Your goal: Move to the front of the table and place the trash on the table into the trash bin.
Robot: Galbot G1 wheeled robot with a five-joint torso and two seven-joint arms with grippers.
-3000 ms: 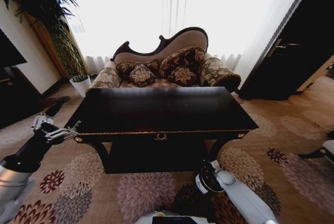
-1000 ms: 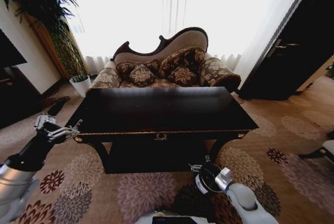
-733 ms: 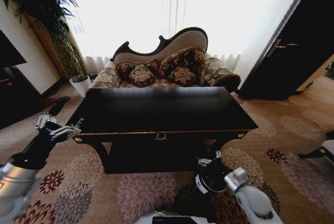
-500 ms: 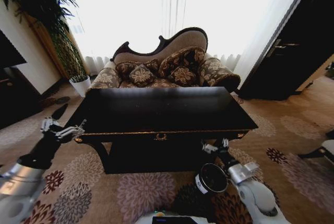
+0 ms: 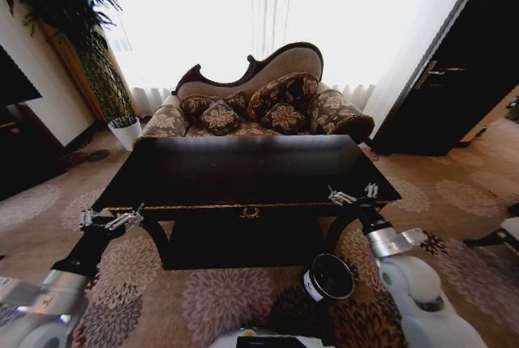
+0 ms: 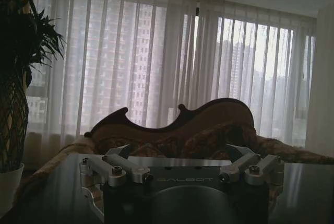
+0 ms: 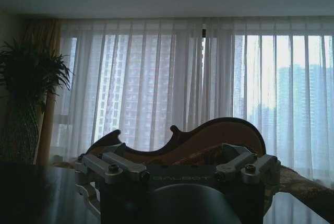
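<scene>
Head view, robot stationed squarely before the table [image 5: 243, 171], gold ornament at front centre; the drive to the front judged complete. Table top glossy, dark and bare of any visible paper ball or wrapper, so the trash either already cleared or too small and dark to make out; cannot tell which. Trash bin [image 5: 329, 277] upright on the flowered carpet [image 5: 219, 299], just in front of the table's right front leg and near the robot's base, rim facing up, contents not discernible. Left pincer [image 5: 111, 219] raised beside the table's left front corner, fingers spread apart, nothing between them. Right pincer [image 5: 350, 195] raised at the table's right front edge, above and beyond the bin, fingers likewise spread and holding nothing. Left wrist view: fingers [image 6: 112, 167] splayed wide over the dark table surface, pointing toward the sofa [image 6: 172, 130] and the curtained window [image 6: 156, 62]; no object gripped. Right wrist view: the same open, empty posture, fingers [image 7: 110, 166] splayed before the sofa back. Judged stage: approach done, both arms lifted to table height with nothing in hand; any remaining work consists of locating trash on the top and dropping it into the bin.
</scene>
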